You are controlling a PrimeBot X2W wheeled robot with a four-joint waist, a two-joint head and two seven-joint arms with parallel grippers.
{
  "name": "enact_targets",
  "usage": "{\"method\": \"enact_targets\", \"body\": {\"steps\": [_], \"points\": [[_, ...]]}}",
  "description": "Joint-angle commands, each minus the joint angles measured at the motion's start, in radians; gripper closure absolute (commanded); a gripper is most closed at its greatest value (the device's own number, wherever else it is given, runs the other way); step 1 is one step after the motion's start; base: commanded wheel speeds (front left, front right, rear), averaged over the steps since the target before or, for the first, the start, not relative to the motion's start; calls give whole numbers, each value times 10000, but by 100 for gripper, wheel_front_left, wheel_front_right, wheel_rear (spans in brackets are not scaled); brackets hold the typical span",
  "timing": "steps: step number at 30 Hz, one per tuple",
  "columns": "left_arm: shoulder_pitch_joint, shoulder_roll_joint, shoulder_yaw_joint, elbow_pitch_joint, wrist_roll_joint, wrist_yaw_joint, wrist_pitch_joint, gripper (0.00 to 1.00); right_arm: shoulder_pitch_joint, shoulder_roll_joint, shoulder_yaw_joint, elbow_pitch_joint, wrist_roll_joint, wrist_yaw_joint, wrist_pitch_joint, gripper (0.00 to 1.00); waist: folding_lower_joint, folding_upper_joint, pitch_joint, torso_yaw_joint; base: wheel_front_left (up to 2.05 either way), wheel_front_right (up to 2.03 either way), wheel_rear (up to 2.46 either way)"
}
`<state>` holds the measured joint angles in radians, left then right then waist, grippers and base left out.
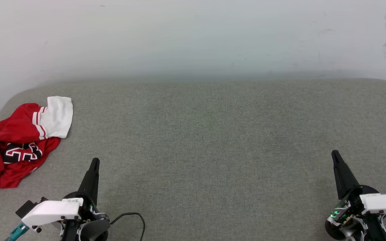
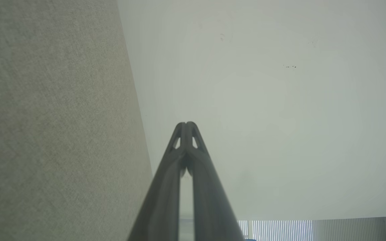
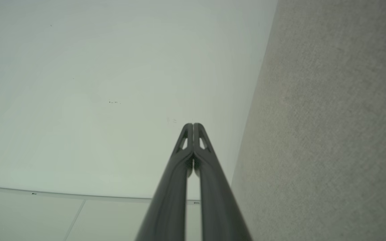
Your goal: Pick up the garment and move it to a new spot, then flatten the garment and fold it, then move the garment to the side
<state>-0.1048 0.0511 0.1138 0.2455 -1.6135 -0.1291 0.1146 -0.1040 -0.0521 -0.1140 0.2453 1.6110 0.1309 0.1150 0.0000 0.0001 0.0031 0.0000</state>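
Garment (image 1: pixel 12 134) lies crumpled on the grey upholstered surface (image 1: pixel 213 150), to the left of the left pincer (image 1: pixel 94 163) and a little beyond its tip, near it but not touching; it is well apart from the right pincer (image 1: pixel 335 154), which sits far across the surface on the other side; the white sleeve (image 1: pixel 59 117), edged with red-and-white striped trim, is the part farthest ahead of the left pincer; a black print with white outline (image 1: pixel 22 152) shows in a fold just left of that pincer's tip. The left pincer is closed on nothing; its dark fingers (image 2: pixel 166 187) meet at the tips in the left wrist view; the right pincer is likewise closed and empty, its fingers (image 3: pixel 213 187) pressed together; both point ahead toward the white wall (image 1: pixel 193 33); a black cable (image 1: pixel 136 216) loops just right of the left pincer's base.
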Motion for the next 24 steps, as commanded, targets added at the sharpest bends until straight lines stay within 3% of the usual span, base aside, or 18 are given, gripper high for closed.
{"method": "enact_targets", "body": {"steps": [1,24], "points": [[-76,-12,22,5,20,-31,25,100,-93,42,3,5,40,-3,2,100,0,-1,0,0,0,0,0],[-76,-12,19,4,17,-31,23,100,-93,43,3,5,40,-3,2,100,0,-1,0,0,0,0,0]]}}
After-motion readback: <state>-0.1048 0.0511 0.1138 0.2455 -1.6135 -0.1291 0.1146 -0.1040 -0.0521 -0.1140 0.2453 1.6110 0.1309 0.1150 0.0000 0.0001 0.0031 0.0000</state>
